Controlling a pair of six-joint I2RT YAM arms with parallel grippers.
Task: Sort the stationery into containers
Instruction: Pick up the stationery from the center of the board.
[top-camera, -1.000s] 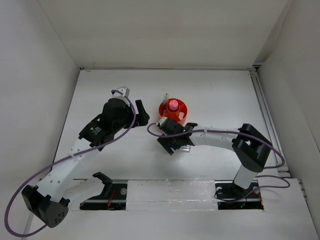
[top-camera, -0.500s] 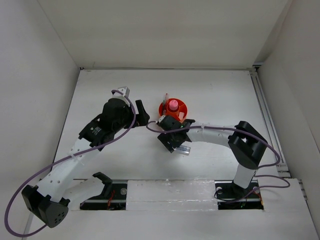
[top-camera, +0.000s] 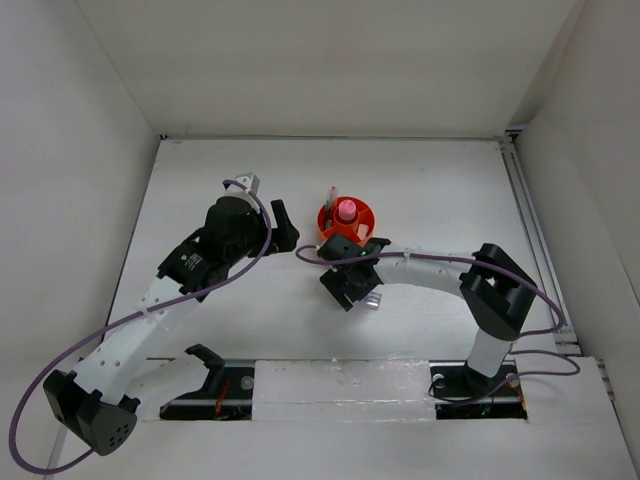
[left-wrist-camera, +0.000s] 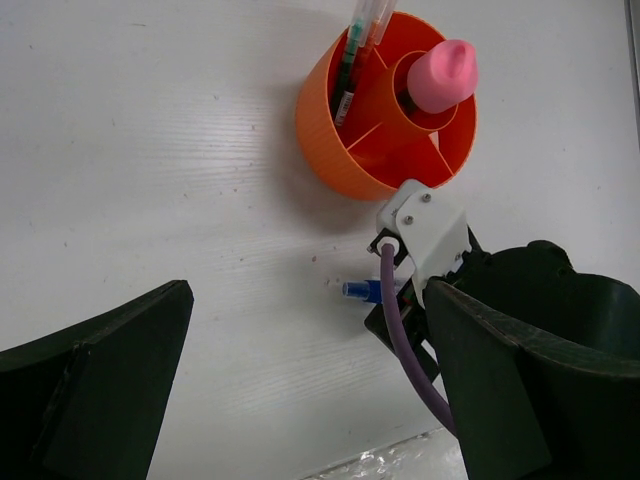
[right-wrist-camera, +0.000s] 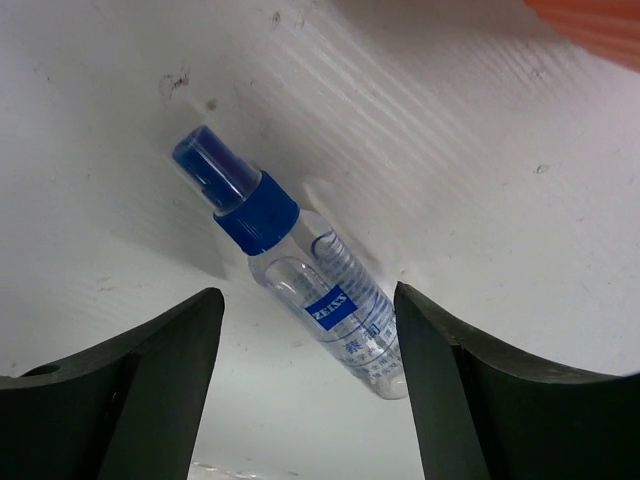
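1. At the left of the desk (top-camera: 420, 190), the left arm (top-camera: 225, 235) hangs with its jaws spread wide and nothing between them. It is well clear of the work and need not move for this step.
2. Just right of it stands the orange organizer (left-wrist-camera: 340, 150). The pens (left-wrist-camera: 348, 70) stand upright in a far-left compartment and the pink tube (left-wrist-camera: 443, 75) sits in the central well. A small pale block sits in the near-right compartment.
3. Near of the organizer, the right arm (top-camera: 430, 270) is judged to be taking up the silvery tube with blue cap (right-wrist-camera: 315, 300). The grip would go best if the right jaws dropped low to the desk and squared themselves across the clear body. They should close gently, since a round tube may roll or squirt out sideways.
4. The tube lies flat on the desk between the right jaws, which stand apart on either side of it. It runs slantwise across the gap rather than square to it, its blue cap pointing away from the wrist. Bare desk shows between the tube and one jaw. The other jaw is close to the clear end, and whether it touches cannot be told.
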